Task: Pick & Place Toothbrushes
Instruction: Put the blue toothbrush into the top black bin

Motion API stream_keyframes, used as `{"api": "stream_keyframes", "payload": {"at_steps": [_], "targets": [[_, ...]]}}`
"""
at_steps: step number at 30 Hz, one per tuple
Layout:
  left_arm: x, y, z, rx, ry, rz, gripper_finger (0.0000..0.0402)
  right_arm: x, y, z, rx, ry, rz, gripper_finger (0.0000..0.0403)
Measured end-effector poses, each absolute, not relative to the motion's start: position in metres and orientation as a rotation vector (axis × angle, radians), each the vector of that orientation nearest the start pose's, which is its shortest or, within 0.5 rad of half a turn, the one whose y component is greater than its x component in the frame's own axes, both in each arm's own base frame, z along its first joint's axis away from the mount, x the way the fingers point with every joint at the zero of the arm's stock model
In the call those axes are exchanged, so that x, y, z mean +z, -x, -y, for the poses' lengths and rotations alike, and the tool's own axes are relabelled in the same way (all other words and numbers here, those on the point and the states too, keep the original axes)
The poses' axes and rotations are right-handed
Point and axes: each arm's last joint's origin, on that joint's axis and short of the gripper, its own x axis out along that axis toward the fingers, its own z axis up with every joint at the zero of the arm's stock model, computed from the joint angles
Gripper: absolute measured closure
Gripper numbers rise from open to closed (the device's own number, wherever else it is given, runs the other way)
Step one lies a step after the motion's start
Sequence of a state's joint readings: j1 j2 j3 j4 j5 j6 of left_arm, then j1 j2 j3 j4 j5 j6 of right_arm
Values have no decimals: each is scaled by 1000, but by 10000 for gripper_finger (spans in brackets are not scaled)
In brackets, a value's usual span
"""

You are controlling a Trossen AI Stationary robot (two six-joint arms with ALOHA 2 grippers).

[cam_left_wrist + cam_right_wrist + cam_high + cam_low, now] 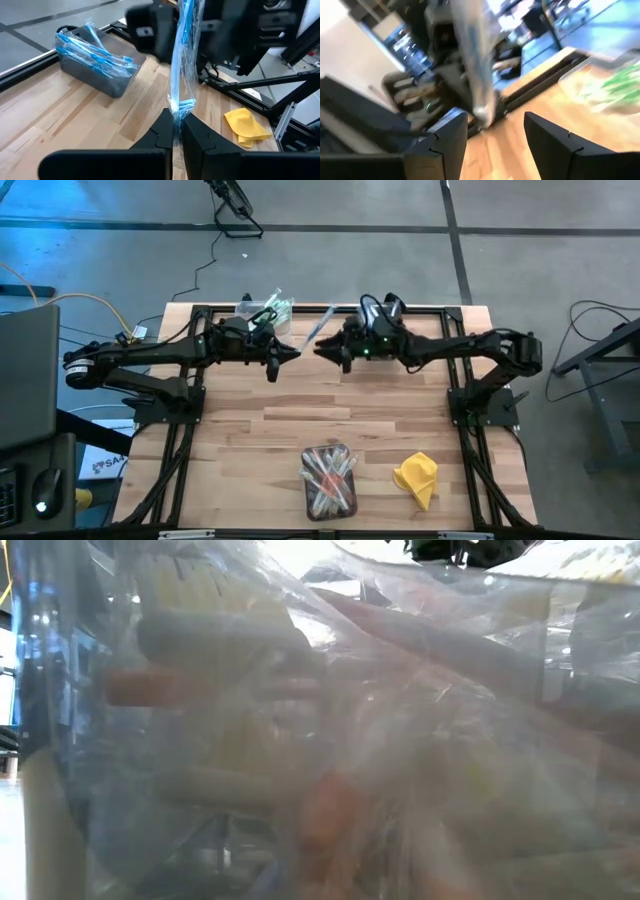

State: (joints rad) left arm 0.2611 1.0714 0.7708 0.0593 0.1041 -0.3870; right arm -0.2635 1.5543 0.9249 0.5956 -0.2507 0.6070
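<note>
A blue toothbrush in a clear wrapper (pixel 182 55) stands up above the table's far middle, with my left gripper (pixel 176 120) shut on it. In the high view the toothbrush (pixel 318 328) shows between my left gripper (pixel 296 354) and my right gripper (pixel 320 350). My right gripper (pixel 495 125) is open and faces the wrapped toothbrush (pixel 475 70), whose lower part lies just ahead of its fingers. Whether they touch it I cannot tell. My left gripper pinches the wrapped toothbrush's lower end (pixel 176 106) between its two fingers. The fingers come nearly level from the table's left and lie across it. The toothbrush rises above the fingers, slanting a little toward the far side, clear of the table.
A clear bin of blue toothbrushes (pixel 95 65) and one of green toothbrushes (pixel 265 310) stand at the far edge. A bin of pink-red toothbrushes (pixel 328 480) sits near the front edge and fills the low view. A yellow cloth (pixel 418 478) lies to its right.
</note>
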Motion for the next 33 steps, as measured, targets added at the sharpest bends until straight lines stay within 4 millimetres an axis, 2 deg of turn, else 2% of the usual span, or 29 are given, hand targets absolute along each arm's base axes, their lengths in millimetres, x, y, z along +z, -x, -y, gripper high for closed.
{"api": "stream_keyframes", "payload": {"at_steps": [7, 17, 21, 29, 33], "targets": [[297, -232, -59, 191, 432, -204, 394, 285, -331, 90, 41, -557, 134, 210], [298, -232, -58, 184, 434, -206, 394, 299, -328, 96, -79, -430, 307, 219], [298, -232, -58, 184, 434, -206, 394, 298, -328, 96, -93, -429, 307, 255], [297, -232, -58, 187, 433, -206, 394, 298, -328, 96, -89, -428, 307, 376], [297, -232, -59, 188, 434, -207, 394, 298, -328, 96, -88, -430, 305, 384]]}}
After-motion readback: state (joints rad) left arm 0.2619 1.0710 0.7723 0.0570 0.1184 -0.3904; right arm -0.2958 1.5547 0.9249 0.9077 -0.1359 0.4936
